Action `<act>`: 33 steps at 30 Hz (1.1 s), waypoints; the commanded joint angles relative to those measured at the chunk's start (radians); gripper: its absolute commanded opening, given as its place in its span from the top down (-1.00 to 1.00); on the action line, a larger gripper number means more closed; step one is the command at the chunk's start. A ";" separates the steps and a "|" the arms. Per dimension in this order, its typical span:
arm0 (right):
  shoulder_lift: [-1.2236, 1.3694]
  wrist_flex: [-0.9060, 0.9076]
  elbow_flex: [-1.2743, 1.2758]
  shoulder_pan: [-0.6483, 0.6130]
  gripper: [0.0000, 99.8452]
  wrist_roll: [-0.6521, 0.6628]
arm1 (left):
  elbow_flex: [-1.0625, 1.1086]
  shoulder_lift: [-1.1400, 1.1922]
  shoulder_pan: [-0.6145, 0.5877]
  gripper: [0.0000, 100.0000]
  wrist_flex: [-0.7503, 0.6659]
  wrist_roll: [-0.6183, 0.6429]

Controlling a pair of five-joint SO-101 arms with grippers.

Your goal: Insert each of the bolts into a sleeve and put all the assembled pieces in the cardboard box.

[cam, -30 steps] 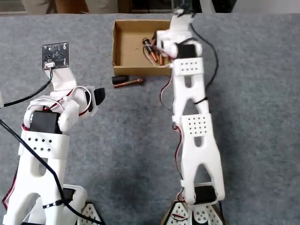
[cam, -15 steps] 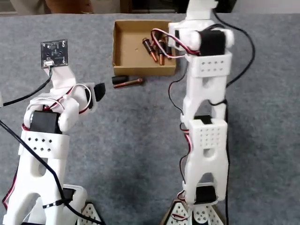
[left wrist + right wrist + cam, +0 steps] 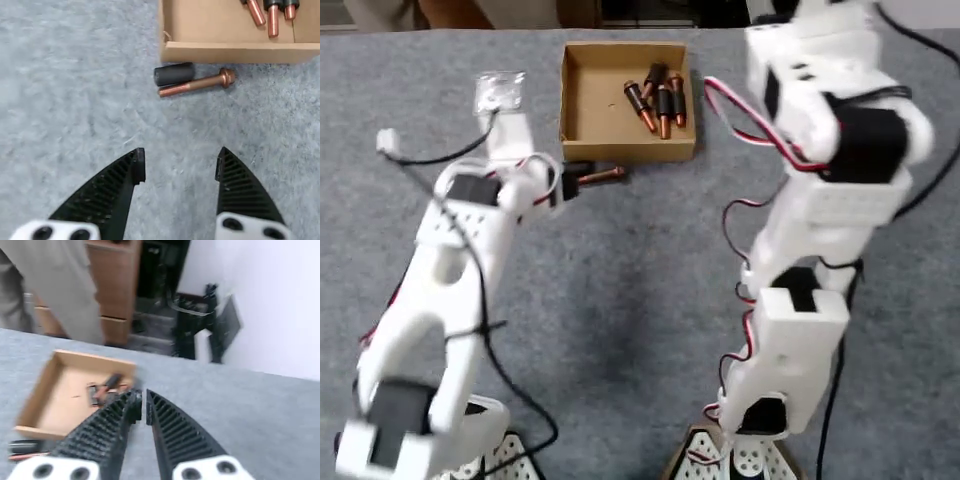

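Observation:
A loose copper bolt (image 3: pixel 601 177) and a black sleeve (image 3: pixel 577 169) lie side by side on the grey carpet, just in front of the cardboard box (image 3: pixel 592 110). Several assembled pieces (image 3: pixel 659 100) lie inside the box. In the left wrist view my left gripper (image 3: pixel 179 165) is open and empty over bare carpet, a short way before the sleeve (image 3: pixel 174 74) and bolt (image 3: pixel 198 83). My right gripper (image 3: pixel 144 399) is shut and empty, held high above the table with the box (image 3: pixel 62 395) below and ahead of it.
The right arm (image 3: pixel 825 150) rears up tall at the right of the table. Cables trail from both arms. Grey carpet covers the whole table. Beyond the far edge stand wooden furniture and dark equipment (image 3: pixel 200 325).
My left arm has swung forward and towards the loose bolt and sleeve. My right arm has pulled back from over the box and risen up and to the right.

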 commanded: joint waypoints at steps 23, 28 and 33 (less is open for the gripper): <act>-0.027 -0.097 0.915 -0.240 0.87 0.107 | -0.931 0.696 -0.137 0.69 0.453 -0.199; 0.134 -0.198 0.878 -0.435 0.39 -0.003 | -1.007 0.696 -0.281 0.69 0.571 -0.199; 0.331 -0.232 0.733 -0.547 0.45 -0.137 | -1.014 0.696 -0.437 0.69 0.615 -0.203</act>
